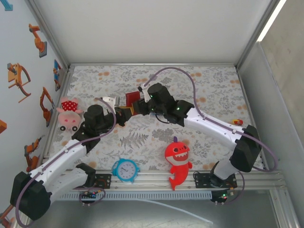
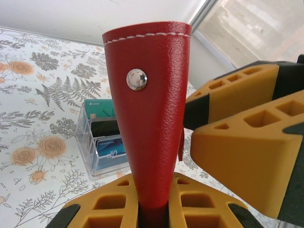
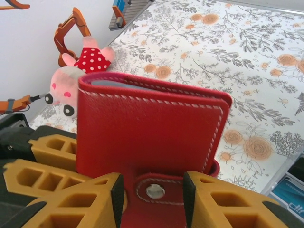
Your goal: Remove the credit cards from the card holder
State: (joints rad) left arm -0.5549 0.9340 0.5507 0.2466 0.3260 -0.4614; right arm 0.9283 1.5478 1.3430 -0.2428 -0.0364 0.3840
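**Step in hand (judged from the pose):** unfastening the card holder (image 3: pixel 147 123) in the air so that its pockets can be reached.

1. Left pincer (image 2: pixel 153 211): clenched on the holder's lower edge. The holder rises upright from between its jaws. Hold this clamp firm, as it is the anchor.
2. Right pincer (image 3: pixel 152 192): its jaws stand either side of the closing tab (image 3: pixel 164 180), level with the snap stud (image 3: pixel 155 191). Whether they press the tab or merely flank it cannot be told.
3. Close on the tab alone, not on the body behind it. Then pull away from the left pincer to release the snap.
4. Pull straight. A twist may drag the holder out of the anchor.

**Holder:** red grained leather with white stitching along the edges. It is folded shut, with a pale lining showing at the top of the fold, and the tab appears fastened. It sits above the table (image 3: pixel 247 71), between the two pincers.

**Cards** (image 2: pixel 107 140): teal, dark and blue ones stand in a clear case (image 2: pixel 88 152) on the table beyond the left pincer. Whether any sit inside the holder cannot be told.
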